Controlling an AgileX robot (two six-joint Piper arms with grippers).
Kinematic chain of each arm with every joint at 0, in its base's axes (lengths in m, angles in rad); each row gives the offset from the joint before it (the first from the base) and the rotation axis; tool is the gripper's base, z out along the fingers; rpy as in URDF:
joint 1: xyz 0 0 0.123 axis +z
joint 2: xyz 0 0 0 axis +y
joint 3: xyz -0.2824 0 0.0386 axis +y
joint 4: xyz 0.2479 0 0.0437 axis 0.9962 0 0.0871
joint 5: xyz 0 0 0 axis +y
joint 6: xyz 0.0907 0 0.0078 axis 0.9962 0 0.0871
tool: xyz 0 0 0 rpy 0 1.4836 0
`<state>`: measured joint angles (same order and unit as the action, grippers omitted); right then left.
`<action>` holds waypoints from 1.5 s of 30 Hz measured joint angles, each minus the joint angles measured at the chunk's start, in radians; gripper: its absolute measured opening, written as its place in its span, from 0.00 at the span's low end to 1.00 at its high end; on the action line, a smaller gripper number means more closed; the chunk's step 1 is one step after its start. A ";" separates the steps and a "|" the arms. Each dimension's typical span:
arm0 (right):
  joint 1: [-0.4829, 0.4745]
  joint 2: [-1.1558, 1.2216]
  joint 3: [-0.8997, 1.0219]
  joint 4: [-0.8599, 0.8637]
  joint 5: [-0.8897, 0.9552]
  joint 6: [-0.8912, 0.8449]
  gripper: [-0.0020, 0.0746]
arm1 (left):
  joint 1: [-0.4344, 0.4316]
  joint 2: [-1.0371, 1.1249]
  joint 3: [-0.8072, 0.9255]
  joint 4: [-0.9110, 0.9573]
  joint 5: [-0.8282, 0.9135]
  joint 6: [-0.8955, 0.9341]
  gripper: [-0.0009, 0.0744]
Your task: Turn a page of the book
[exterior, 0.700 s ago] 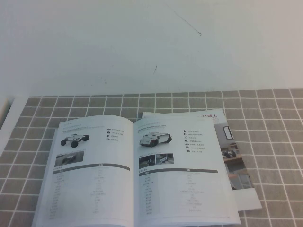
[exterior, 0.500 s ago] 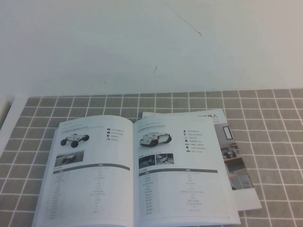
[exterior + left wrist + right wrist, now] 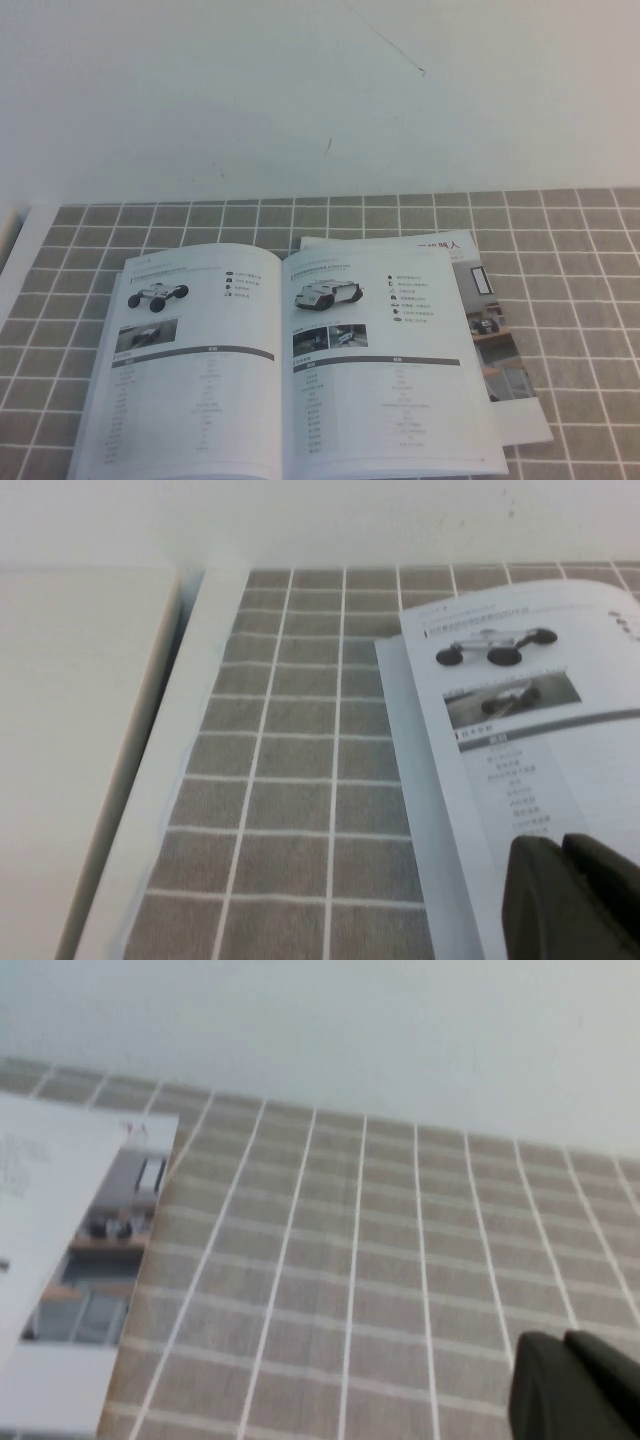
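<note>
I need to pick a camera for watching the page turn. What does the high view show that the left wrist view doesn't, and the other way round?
Only the high view shows the whole open book, the page with the low white-and-black vehicle, and the colourful leaflet tucked under the book's right side.

Only the left wrist view shows the left gripper, shut, raised well above the table, plus the pale ledge beside the mat.

Both show the rover leaf and the tiled mat.

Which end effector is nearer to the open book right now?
Left. The left end effector hangs over the book's rover-page edge; the right end effector hangs over the bare tiled mat, beyond the leaflet.
</note>
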<state>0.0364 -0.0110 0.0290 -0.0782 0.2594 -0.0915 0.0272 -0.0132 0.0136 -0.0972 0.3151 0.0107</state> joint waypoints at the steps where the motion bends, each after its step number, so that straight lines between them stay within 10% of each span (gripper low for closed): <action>1: 0.000 0.000 0.000 0.000 -0.021 0.000 0.02 | 0.000 0.000 0.004 0.000 -0.014 0.000 0.01; 12: 0.000 0.000 0.000 -0.007 -0.590 -0.002 0.02 | 0.000 0.000 0.009 0.002 -0.610 0.002 0.01; 25: 0.000 -0.002 0.000 0.009 -1.048 0.051 0.02 | 0.000 0.000 0.009 -0.002 -0.760 0.000 0.01; 31: 0.000 -0.002 -0.008 0.022 -1.019 0.063 0.02 | 0.000 0.000 0.007 -0.004 -0.791 -0.011 0.01; 45: 0.000 0.066 -0.439 0.044 -0.220 -0.016 0.02 | 0.000 0.112 -0.457 0.035 -0.070 0.044 0.01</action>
<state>0.0364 0.0546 -0.4100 -0.0344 0.0398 -0.1072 0.0272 0.0984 -0.4433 -0.0617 0.2451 0.0550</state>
